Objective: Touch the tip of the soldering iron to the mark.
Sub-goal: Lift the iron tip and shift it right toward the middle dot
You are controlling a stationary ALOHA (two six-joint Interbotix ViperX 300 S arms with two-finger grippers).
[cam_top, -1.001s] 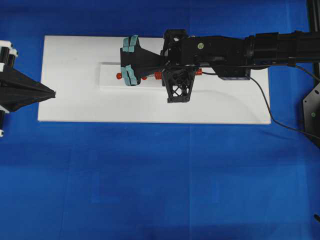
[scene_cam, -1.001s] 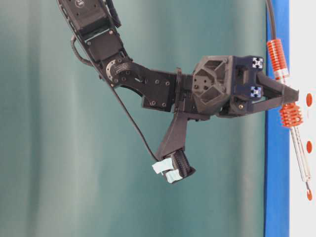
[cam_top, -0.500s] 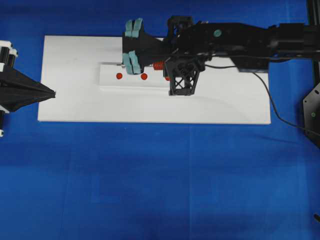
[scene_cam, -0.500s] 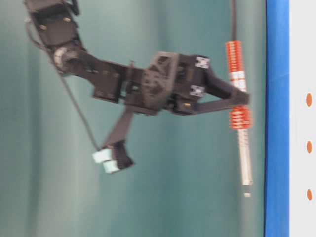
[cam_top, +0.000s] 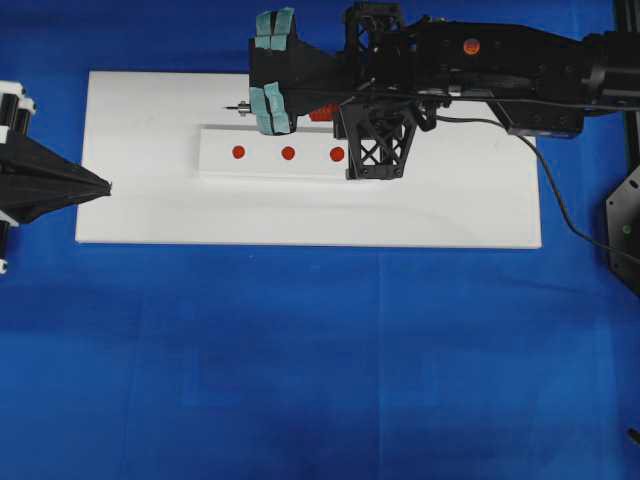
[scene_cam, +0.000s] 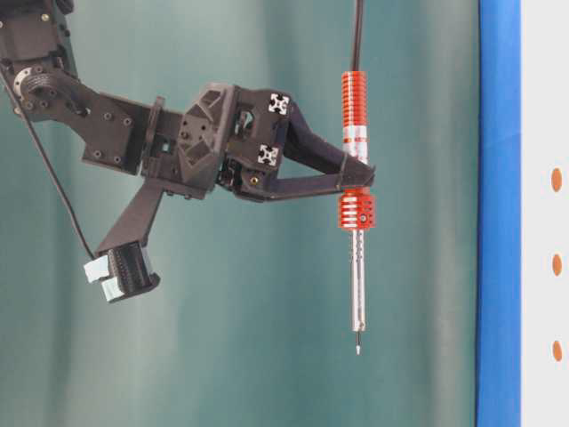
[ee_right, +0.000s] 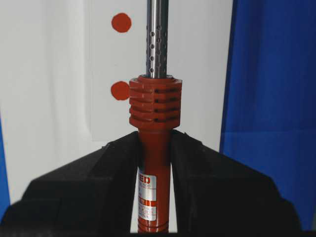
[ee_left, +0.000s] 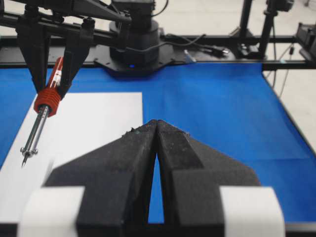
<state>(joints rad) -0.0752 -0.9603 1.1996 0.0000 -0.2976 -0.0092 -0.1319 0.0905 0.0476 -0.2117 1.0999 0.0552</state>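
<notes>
One soldering iron (scene_cam: 356, 191) is what you have in the right gripper (ee_right: 155, 163), whose black fingers (ee_right: 98, 173) are pinched on the orange-red handle just behind the ribbed collar, so look from there outward. In the table-level view the iron hangs in the air, well apart from the white board (scene_cam: 544, 107), and its tip (scene_cam: 358, 349) touches nothing. From overhead you see only the tip end poking out left of the gripper and a bit of the orange-red part; the arm and its wrist camera frame cover the rest of the iron. In the right wrist view the shaft runs off the top edge, so the tip is cut off there. Three red marks (cam_top: 288, 153) sit in a row on a raised white strip (cam_top: 215, 165) on the board, beside the iron and not under its tip. The black cord (cam_top: 545, 190) trails from the arm across the board toward the blue cloth (cam_top: 320, 360). Your left gripper (ee_left: 157, 129) rests at the board's far end from the iron, its fingers pressed together on nothing.
</notes>
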